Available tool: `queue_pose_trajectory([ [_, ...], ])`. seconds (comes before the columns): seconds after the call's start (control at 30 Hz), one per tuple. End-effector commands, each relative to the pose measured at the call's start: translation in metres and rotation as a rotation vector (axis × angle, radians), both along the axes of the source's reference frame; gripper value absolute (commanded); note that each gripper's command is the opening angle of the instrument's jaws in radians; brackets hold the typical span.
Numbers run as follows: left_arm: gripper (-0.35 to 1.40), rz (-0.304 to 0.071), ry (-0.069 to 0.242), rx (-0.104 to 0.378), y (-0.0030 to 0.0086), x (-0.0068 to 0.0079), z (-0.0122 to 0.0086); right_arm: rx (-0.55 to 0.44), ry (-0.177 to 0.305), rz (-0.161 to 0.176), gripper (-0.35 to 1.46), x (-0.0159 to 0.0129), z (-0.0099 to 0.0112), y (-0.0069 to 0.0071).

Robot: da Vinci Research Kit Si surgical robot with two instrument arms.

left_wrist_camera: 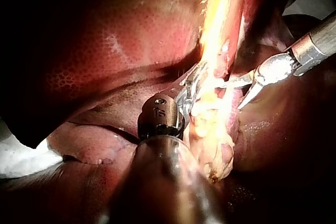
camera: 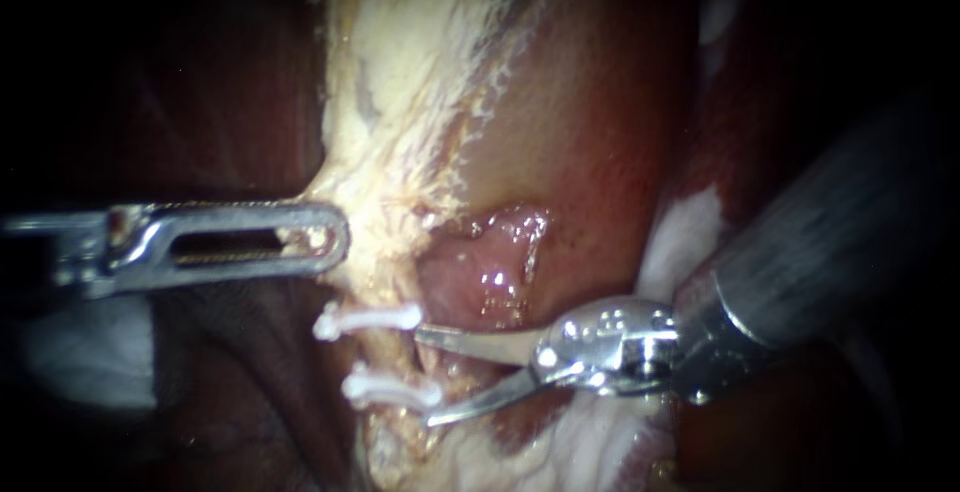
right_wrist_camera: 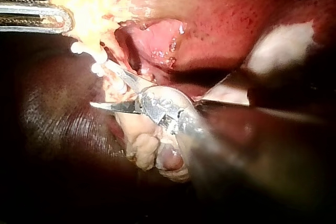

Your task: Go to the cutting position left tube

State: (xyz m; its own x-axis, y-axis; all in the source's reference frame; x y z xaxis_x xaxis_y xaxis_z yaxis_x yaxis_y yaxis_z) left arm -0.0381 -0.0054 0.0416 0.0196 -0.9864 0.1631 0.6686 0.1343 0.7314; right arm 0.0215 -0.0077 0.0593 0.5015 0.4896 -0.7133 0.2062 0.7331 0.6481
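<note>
Tube (camera: 403, 360) — just beyond tips of open blades of right instrument (camera: 425, 373)

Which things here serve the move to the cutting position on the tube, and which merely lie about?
In the job: right instrument, blades open; tube; upper clip; lower clip; left instrument, holding pale tissue.
Lying about: liver; white patch.

Right instrument (camera: 424, 375) spread, left instrument (camera: 335, 238) clamped
</note>
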Motion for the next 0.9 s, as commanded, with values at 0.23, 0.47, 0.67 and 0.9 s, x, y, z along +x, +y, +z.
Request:
queue_pose_trajectory([
  [0.23,-0.35,-0.003,-0.001,-0.001,-0.0001,0.0000,-0.0002,0.010,-0.003,0.001,1.43,0.0007,0.0011,0.0000],
  [0.47,-0.35,-0.003,-0.001,-0.001,-0.0001,-0.0001,-0.0003,0.016,0.000,-0.005,1.43,0.0017,0.0020,-0.0004],
  [0.67,-0.35,-0.003,-0.001,-0.001,-0.0001,-0.0001,-0.0003,0.024,0.010,-0.023,1.43,0.0030,0.0022,-0.0006],
  [0.9,-0.35,-0.003,-0.001,-0.001,-0.0001,-0.0001,-0.0003,0.021,0.024,-0.030,1.43,0.0044,0.0027,-0.0012],
])
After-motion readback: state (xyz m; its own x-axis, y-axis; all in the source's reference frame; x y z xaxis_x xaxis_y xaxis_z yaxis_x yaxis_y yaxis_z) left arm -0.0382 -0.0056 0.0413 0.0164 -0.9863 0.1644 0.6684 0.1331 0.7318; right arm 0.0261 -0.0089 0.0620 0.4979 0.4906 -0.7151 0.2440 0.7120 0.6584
